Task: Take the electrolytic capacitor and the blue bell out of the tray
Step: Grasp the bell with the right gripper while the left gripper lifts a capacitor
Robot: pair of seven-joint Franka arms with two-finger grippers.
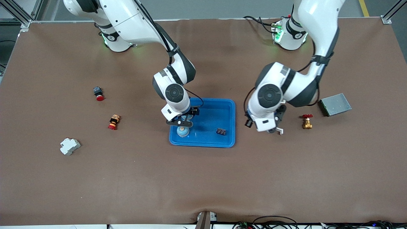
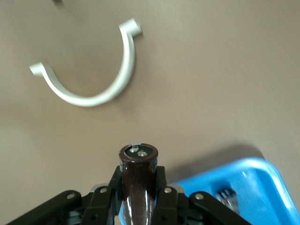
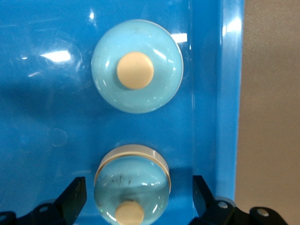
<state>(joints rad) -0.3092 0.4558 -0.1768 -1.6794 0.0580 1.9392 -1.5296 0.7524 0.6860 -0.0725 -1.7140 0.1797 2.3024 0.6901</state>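
Brown capacitor [image 2: 138, 178]: clamped across its round body by the left gripper [image 1: 274, 129], terminals up, out of the tray [image 1: 227, 106], over bare table just beside the tray toward the left arm's end, above a white curved clip [image 2: 89, 79]. Looks light and stiff, with a glossy sleeve that could slip; the mid-body grip seems right.

Right gripper [image 3: 136, 199] hangs over the tray with its fingers [image 3: 72, 197] spread, straddling a blue bell [image 3: 132, 180] near the rim. A second bell [image 3: 136, 65] sits just beside it, nearer the front camera. The domes look smooth, hard and slippery; best guess is to pinch low across the widest part, not the cream button. A small black part [image 1: 221, 131] also lies in the tray.
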